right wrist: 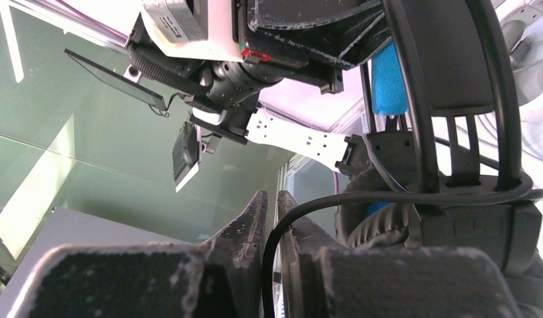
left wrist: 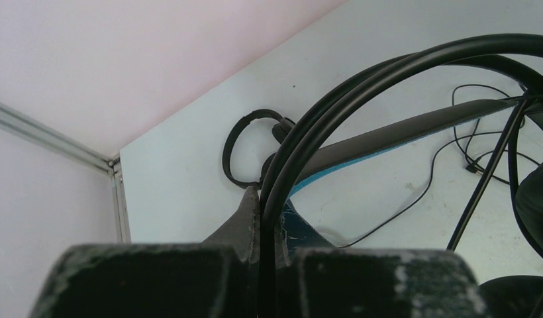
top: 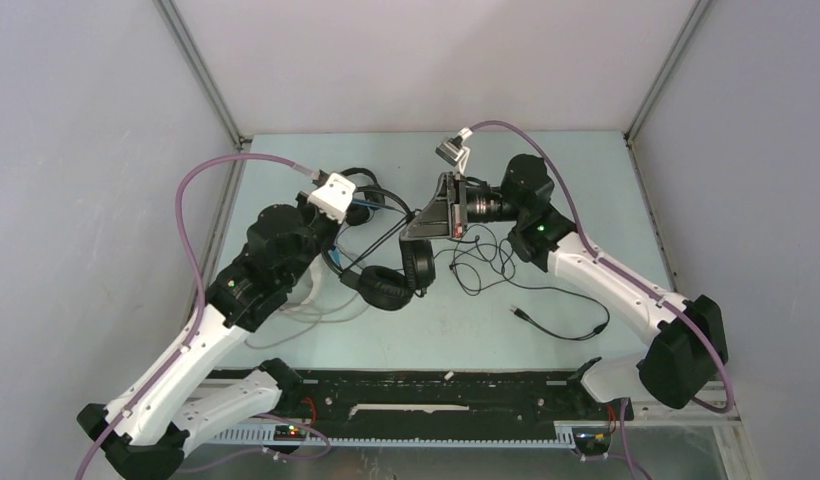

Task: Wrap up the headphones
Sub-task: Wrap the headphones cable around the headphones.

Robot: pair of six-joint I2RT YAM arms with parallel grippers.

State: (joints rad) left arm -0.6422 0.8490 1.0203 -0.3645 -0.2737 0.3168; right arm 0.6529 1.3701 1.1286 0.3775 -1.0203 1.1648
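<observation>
Left gripper (left wrist: 265,199) is pressed shut on the thin black hoop of the blue-banded headphones (top: 386,285), which hang between the two arms over the middle of the table (top: 586,180). The right gripper (right wrist: 272,199) has its fingers nearly together, pinching the black cable (right wrist: 388,194). A small black headset (left wrist: 226,149) lies near the far left corner.

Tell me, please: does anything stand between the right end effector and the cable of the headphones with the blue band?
Nothing visible does. The right end effector has the cable directly between its jaws, close beside the blue-banded headphones.
</observation>
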